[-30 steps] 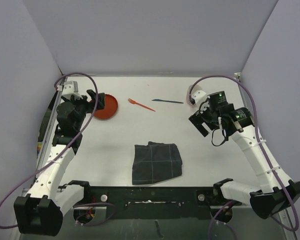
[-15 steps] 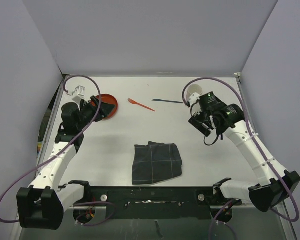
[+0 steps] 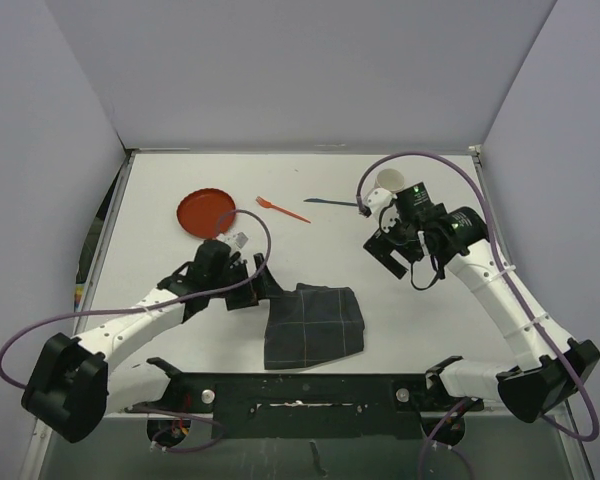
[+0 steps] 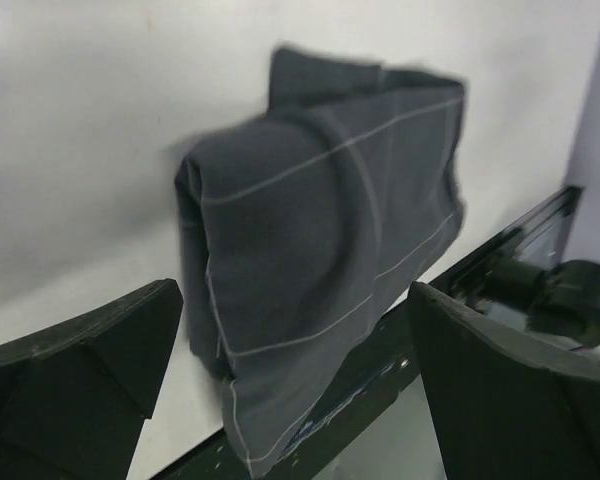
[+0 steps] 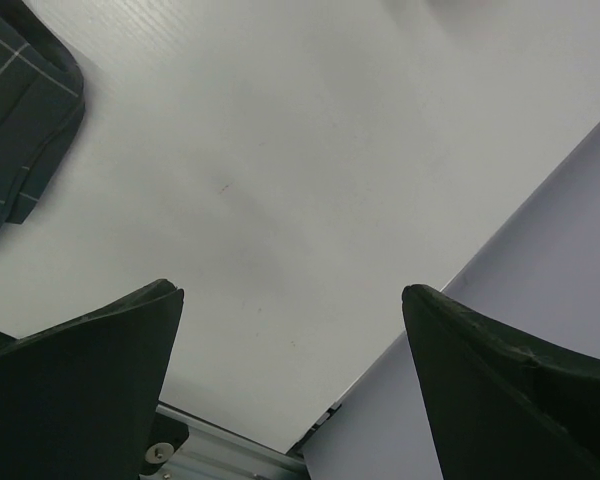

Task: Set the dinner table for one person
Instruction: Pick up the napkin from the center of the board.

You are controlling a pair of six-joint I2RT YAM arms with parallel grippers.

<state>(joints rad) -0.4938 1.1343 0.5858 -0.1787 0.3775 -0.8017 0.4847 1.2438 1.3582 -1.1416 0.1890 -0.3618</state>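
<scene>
the dinner table [image 3: 420, 320] is the big white top filling the middle of the overhead view, with a dark grid cloth [image 3: 313, 326] lying low centre on it. left gripper [image 3: 262, 284] sits just beside the cloth's left edge, jaws spread wide and holding nothing (wrist view's a bit blurry). right gripper [image 3: 385, 250] hangs right of centre, also spread wide and holding nothing.

Red plate [image 3: 205, 212], orange fork [image 3: 282, 209], knife [image 3: 334, 202], cup [image 3: 388, 180], cloth [image 3: 313, 326]

Left gripper [image 4: 292, 292] and right gripper [image 5: 290, 290] both gape.
</scene>
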